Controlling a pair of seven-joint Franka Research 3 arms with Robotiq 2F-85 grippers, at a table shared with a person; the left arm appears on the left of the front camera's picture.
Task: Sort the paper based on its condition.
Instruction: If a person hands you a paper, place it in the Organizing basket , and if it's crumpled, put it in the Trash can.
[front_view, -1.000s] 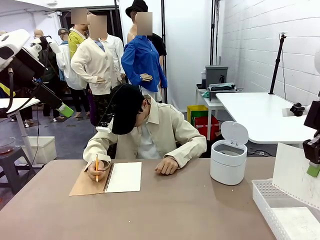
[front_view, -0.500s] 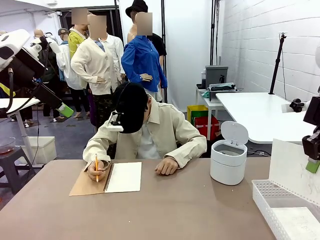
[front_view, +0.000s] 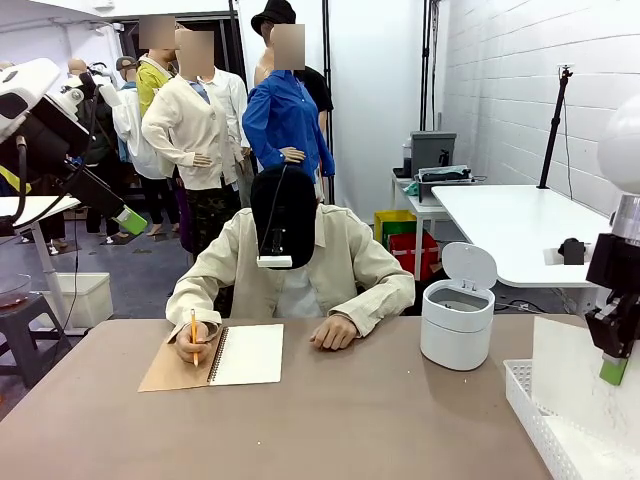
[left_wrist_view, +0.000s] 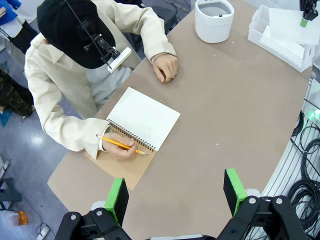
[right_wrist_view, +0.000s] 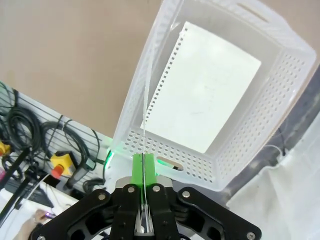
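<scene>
— Where's the paper?
— One sheet (front_view: 568, 385) hangs upright from my right jaws, pinched by its edge between the green pads (right_wrist_view: 137, 167), over the white basket (front_view: 527, 398) at the right end of the worktop (front_view: 350, 420). A second sheet (right_wrist_view: 205, 95) lies flat inside that basket.
— And your left jaws?
— Spread wide with nothing between them, well above the worktop, looking down on the open notebook (left_wrist_view: 144, 117). The person's hand (left_wrist_view: 119, 149) holds a pencil (left_wrist_view: 111, 140) at its spiral edge.
</scene>
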